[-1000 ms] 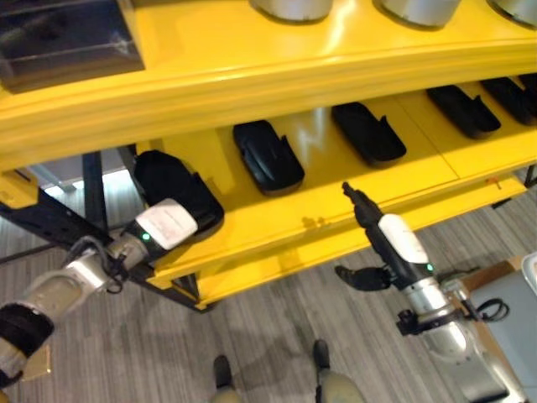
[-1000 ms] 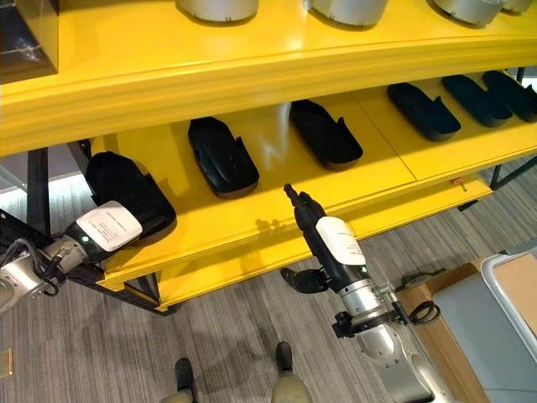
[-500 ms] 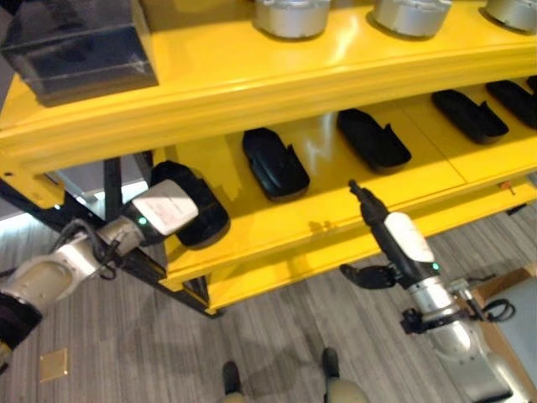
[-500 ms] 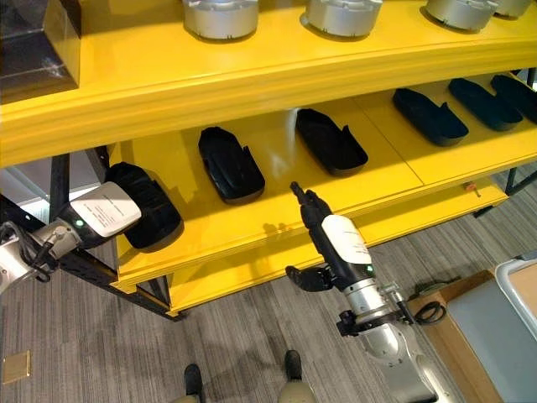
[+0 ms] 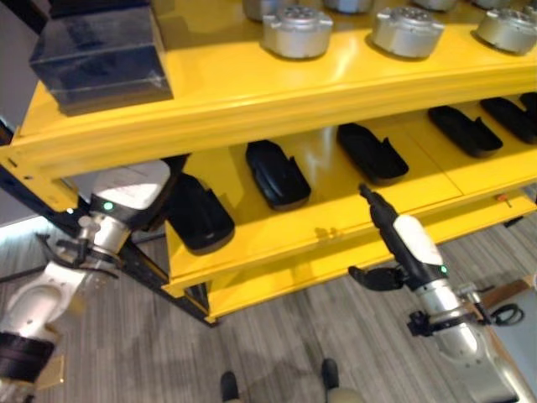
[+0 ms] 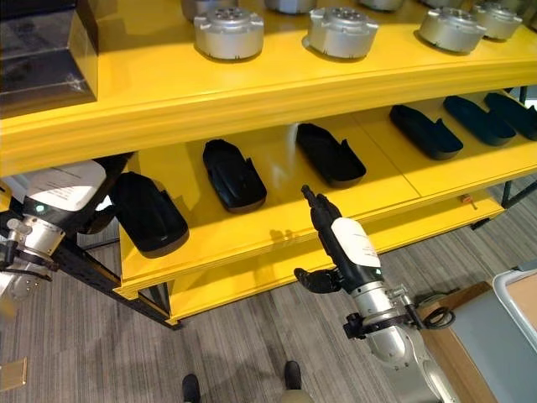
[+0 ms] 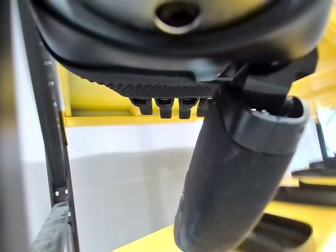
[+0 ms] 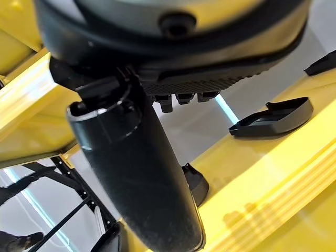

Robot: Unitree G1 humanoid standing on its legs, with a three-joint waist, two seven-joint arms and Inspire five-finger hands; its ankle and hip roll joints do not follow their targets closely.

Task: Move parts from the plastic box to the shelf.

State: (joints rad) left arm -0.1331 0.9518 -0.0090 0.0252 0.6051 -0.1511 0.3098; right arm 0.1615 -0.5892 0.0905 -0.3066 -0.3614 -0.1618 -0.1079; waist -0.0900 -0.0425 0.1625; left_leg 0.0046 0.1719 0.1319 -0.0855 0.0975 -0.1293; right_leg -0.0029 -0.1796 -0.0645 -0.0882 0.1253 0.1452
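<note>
Several black moulded parts lie in a row on the yellow shelf's (image 5: 277,231) middle level. The leftmost black part (image 5: 198,215) rests near the front left corner. My left hand (image 5: 126,190) hangs just left of it beside the shelf post, open and holding nothing; its thumb (image 7: 236,173) stands out straight. My right hand (image 5: 396,235) is open too, with straight fingers pointing at the shelf's front edge below another black part (image 5: 373,154). Its thumb (image 8: 142,173) is empty.
Silver round parts (image 5: 295,31) stand on the upper level, next to a dark see-through box (image 5: 101,50) at its left end. A black frame post (image 6: 80,260) runs beside my left arm. A grey bin (image 6: 516,311) sits on the floor at the right.
My left hand has come off the leftmost black part and risen; the part stays on the shelf. The camera has shifted. The right hand has barely moved.
</note>
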